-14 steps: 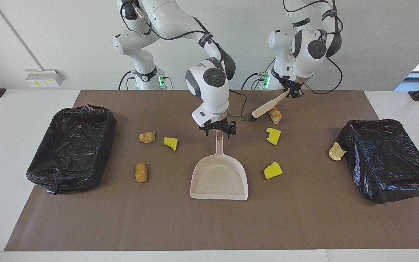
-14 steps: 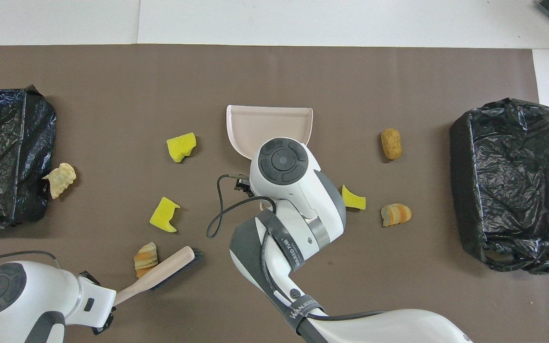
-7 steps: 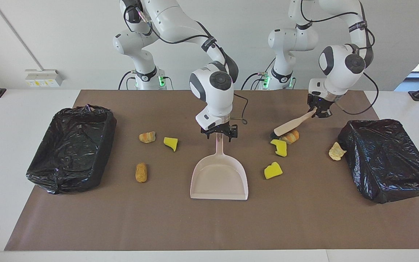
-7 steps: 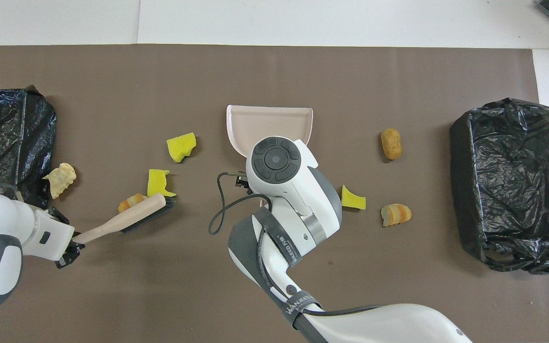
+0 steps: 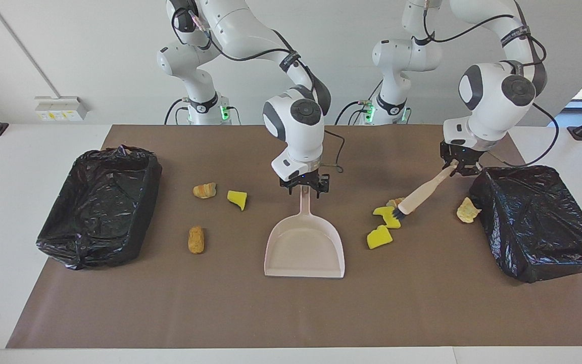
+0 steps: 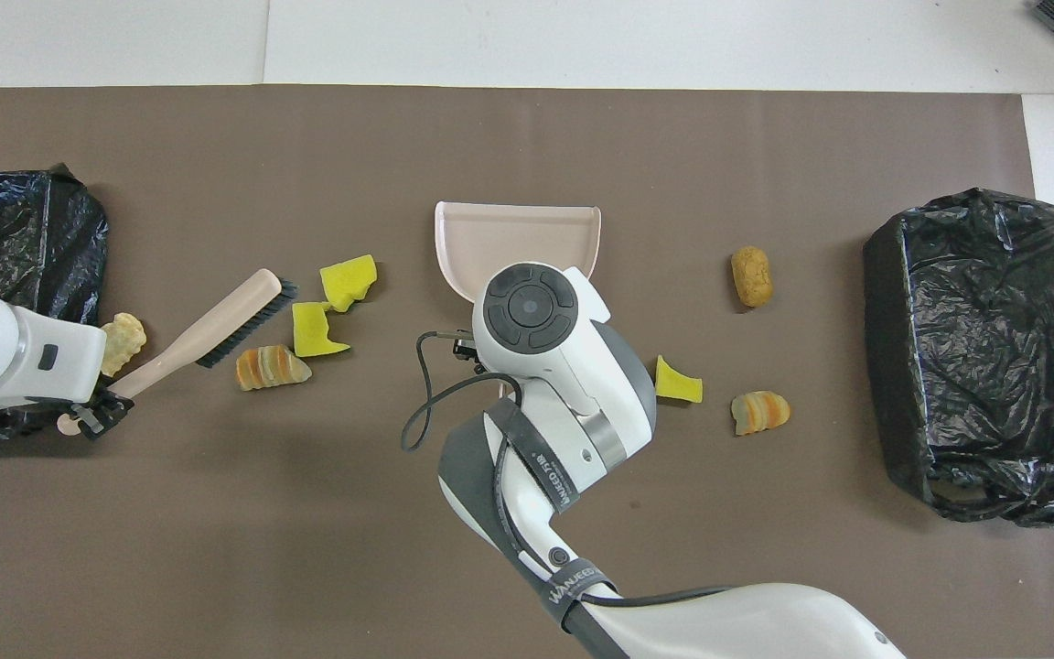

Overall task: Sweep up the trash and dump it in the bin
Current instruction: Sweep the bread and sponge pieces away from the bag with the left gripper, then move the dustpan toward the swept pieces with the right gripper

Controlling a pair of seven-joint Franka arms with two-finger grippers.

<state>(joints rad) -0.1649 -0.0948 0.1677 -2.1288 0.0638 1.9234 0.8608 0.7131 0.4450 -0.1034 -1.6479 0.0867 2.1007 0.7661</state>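
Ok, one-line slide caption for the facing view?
Left gripper holds brush above trash; right gripper at dustpan handle.

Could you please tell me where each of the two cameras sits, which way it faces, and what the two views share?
Facing view: high across the table, looking at the robots; both arms show, cut off at the top, the left gripper holding the hand brush, the right gripper at the dustpan handle.
Overhead view: above the robots' end, looking steeply down; the right arm enters from the bottom, the left arm from the left.
Shared, half a turn apart: dustpan, brush, trash pieces, two black-lined bins.
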